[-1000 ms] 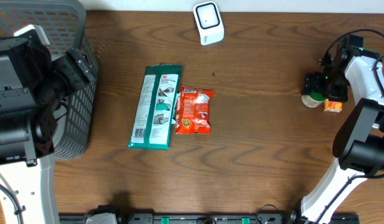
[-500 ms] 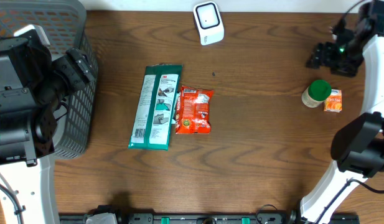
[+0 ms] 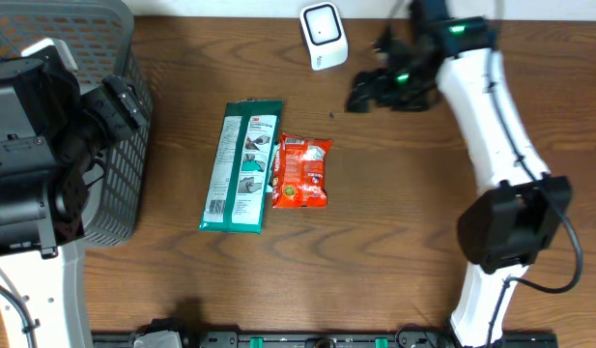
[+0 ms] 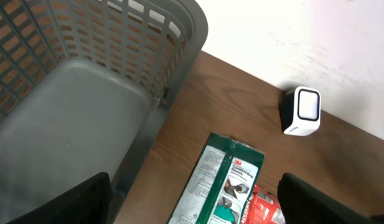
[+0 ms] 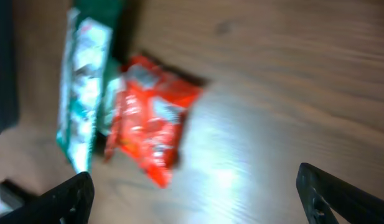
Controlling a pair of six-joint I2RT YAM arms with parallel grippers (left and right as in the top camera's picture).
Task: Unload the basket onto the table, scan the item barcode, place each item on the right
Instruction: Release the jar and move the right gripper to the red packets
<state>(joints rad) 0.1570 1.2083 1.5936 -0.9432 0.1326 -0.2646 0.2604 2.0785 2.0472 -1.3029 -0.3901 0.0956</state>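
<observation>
Near scanner [image 3: 324, 36], right arm [image 3: 471, 87] shows overhead only; wrist views: both jaws spread, empty

The overhead view looks straight down from high above the bench [image 3: 394, 222] and takes in its whole top, with the basket [image 3: 85, 19] at the left edge and the scanner [image 3: 324, 36] at the far edge. The left wrist view sits over the basket and faces obliquely forward toward the far wall, the left end effector [image 4: 195, 180] framing its lower corners. The right wrist view looks down from nearer the bench, blurred, with the right end effector [image 5: 195, 174] at its lower corners. All three share one patch: the green packet [image 3: 241, 166] and the red packet [image 3: 300, 172] beside it. The scanner shows only from overhead and the left wrist.
</observation>
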